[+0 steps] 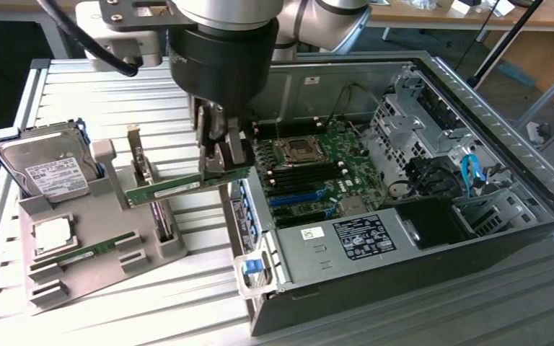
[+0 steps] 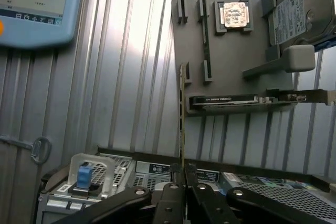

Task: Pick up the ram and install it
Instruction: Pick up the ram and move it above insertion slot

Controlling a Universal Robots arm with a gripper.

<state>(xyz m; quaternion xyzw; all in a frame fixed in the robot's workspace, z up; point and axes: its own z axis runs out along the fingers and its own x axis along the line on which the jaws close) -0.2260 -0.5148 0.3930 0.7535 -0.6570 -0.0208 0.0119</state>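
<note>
The fingers [image 1: 229,153] are closed on the ram [image 1: 176,189], pinching it near one end. The rest of the green stick reaches out from them toward the exterior view's left, slightly tilted and clear of everything under it. It hangs above the grey holder [image 1: 84,277], just beside the open computer case [image 1: 508,187]. In the wrist view the ram [image 2: 182,114] appears edge-on, a thin strip rising from between the two dark fingers [image 2: 171,203].

A second, similar stick [image 1: 89,252] stands on its long edge in a slot of the holder, near the square silver processor [image 1: 54,234]. A hard drive [image 1: 51,169] stands at the holder's far end and an expansion card [image 1: 142,162] stands upright in its own slot.

Holder and case sit on a worktop [image 1: 75,79] of ribbed pale metal slats. The case lies on its side with the motherboard [image 1: 306,162] exposed and the labelled power supply [image 1: 359,241] nearer the camera. Behind the worktop runs a wooden desk [image 1: 469,16]. The wrist view also catches a pale blue screen unit [image 2: 31,3] lying on the slats
</note>
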